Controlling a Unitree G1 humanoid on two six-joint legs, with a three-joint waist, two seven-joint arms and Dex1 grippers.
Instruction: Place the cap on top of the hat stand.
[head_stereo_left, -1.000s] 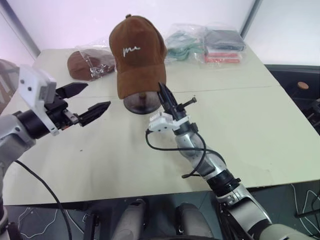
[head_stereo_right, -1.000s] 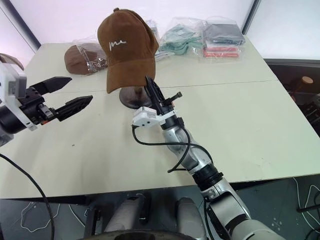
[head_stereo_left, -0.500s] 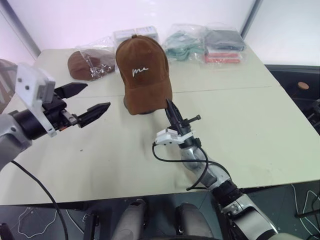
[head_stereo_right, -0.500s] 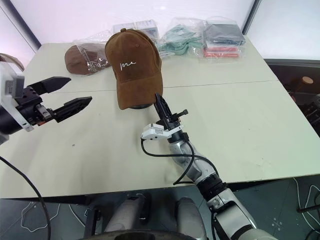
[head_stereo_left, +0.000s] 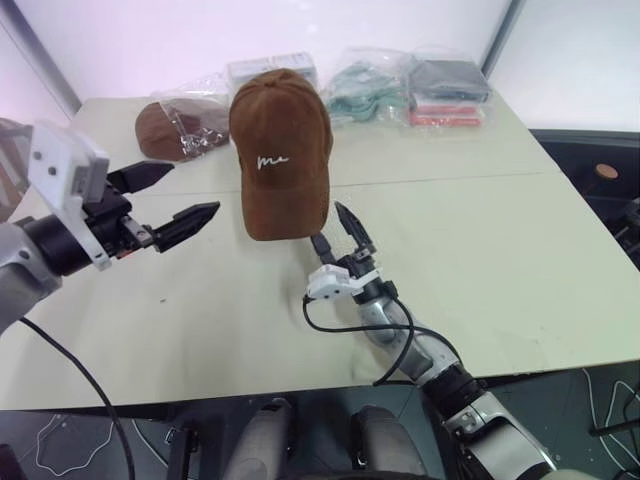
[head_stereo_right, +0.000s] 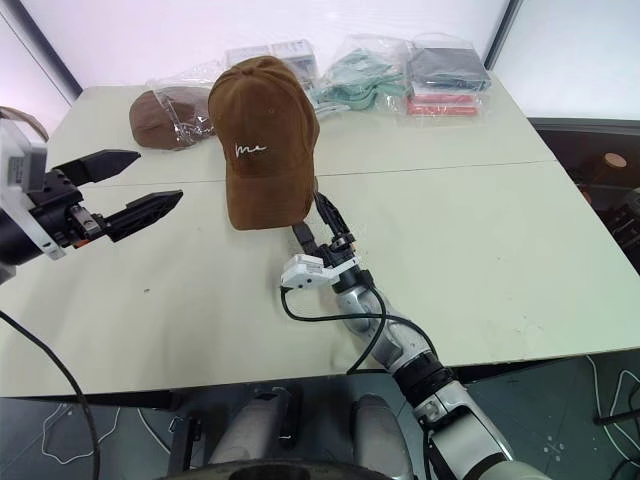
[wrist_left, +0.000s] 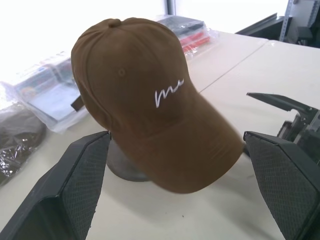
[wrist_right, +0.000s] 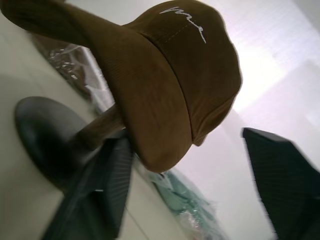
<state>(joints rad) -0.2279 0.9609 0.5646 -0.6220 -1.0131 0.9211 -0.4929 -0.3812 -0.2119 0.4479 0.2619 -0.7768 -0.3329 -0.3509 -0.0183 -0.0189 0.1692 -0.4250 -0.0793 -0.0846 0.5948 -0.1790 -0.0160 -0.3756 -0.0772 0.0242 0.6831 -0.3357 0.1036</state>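
The brown cap (head_stereo_left: 280, 140) with white script sits on the hat stand, its brim drooping toward me. Under the cap, the dark stand's stem (wrist_right: 100, 127) and round base (wrist_right: 45, 135) show in the right wrist view, and the base (wrist_left: 122, 162) shows in the left wrist view. My right gripper (head_stereo_left: 338, 232) is open just in front of and below the brim's edge, fingers pointing up at it and holding nothing. Open and empty, my left gripper (head_stereo_left: 165, 195) hovers to the left of the cap, pointing toward it.
A reddish-brown hat in clear plastic (head_stereo_left: 175, 128) lies at the back left. Bagged clothing (head_stereo_left: 365, 85) and dark and red packs (head_stereo_left: 450, 85) line the far edge beside a white box (head_stereo_left: 270, 70). The pale table (head_stereo_left: 520, 250) stretches wide to the right.
The cap came down over the stand and settled with its brim lower. My right gripper sank toward the table, opened and let go of the brim. The left gripper held still.
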